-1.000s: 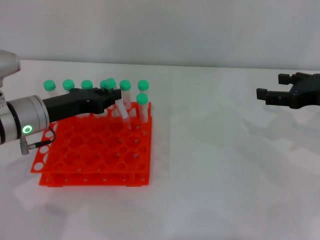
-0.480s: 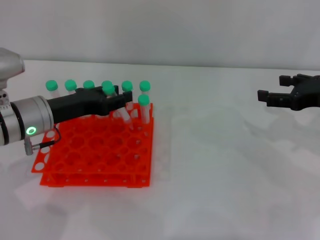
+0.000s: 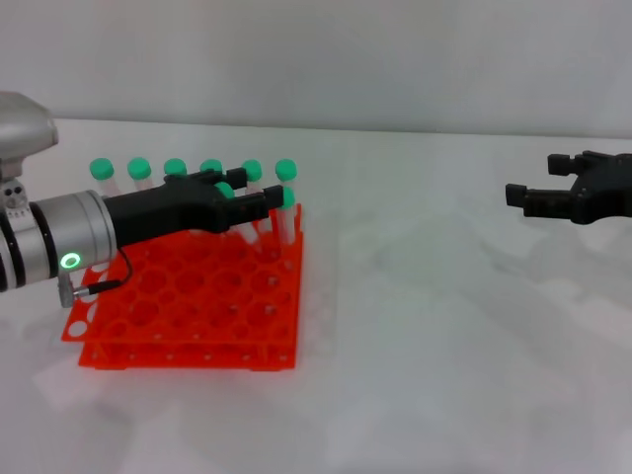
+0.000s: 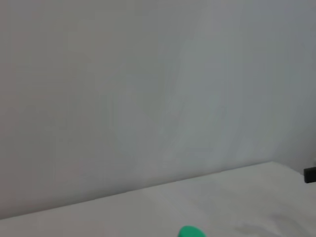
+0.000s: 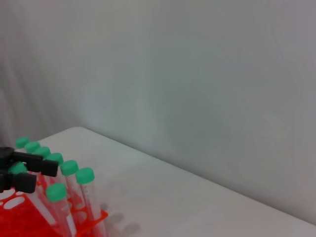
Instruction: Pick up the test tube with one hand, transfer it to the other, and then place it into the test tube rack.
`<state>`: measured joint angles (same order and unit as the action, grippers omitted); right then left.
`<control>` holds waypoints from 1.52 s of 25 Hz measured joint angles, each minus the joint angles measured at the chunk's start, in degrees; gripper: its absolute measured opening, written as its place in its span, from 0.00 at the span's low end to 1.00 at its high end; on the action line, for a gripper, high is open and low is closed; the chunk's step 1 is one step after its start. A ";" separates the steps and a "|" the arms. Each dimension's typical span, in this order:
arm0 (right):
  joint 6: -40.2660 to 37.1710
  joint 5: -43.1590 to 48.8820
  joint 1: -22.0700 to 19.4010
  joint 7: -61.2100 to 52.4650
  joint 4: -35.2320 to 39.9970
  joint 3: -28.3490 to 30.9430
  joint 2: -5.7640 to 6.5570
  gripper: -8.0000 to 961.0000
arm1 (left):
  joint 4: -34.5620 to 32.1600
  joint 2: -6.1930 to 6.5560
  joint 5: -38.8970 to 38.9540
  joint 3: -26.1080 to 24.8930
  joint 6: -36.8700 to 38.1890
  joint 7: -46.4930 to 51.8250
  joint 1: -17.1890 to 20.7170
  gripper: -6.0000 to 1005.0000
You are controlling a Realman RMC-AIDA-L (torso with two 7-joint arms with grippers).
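- Head view: left gripper (image 3: 265, 200) over the test tube rack (image 3: 188, 296) far rows, opening around the test tube (image 3: 225, 192), cap between jaws.
- Risk: tip misses hole, or fingers knock neighbouring racked tubes (image 3: 284, 197).
- Right gripper (image 3: 538, 197) parked well apart, spread wide, empty.

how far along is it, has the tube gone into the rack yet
Nearly finished, judging by the layout. The right gripper is open, empty and far off to the side. In hand: the left gripper is over the test tube rack, with the test tube between its fingers in the second row, green cap up. Left to do: seat the tube if it is not fully in, finish letting go and withdraw.
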<state>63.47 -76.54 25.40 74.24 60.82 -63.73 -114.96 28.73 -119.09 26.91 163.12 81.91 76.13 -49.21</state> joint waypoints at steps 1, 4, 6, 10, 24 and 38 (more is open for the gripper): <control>0.01 0.00 -0.01 0.00 0.00 -0.10 0.00 0.89 | -0.27 -0.01 -0.11 0.00 -0.02 -0.30 -0.04 0.73; 0.00 0.00 -0.32 0.03 0.00 -0.22 0.00 0.89 | -0.56 -0.01 -0.10 0.00 -0.32 -1.23 -0.16 0.75; 0.03 0.00 -0.57 0.06 0.00 -0.25 0.00 0.89 | -0.38 -0.01 0.25 0.00 -0.40 -1.68 -0.19 0.75; 0.23 0.00 -0.96 0.11 0.00 -0.26 0.00 0.89 | 0.34 0.01 1.49 -0.06 -0.19 -2.47 0.23 0.74; 1.10 -4.00 -3.48 6.09 0.54 4.16 -0.15 0.89 | 7.56 -0.16 31.68 -0.08 23.37 -17.17 17.94 0.74; 14.69 -22.11 -8.11 42.67 -26.97 30.44 0.08 0.89 | -13.94 -0.28 47.98 -0.97 22.39 -41.62 38.39 0.74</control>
<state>78.16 -98.66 17.29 116.91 33.85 -33.29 -114.87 14.79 -119.37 74.89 162.15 104.30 34.51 -10.82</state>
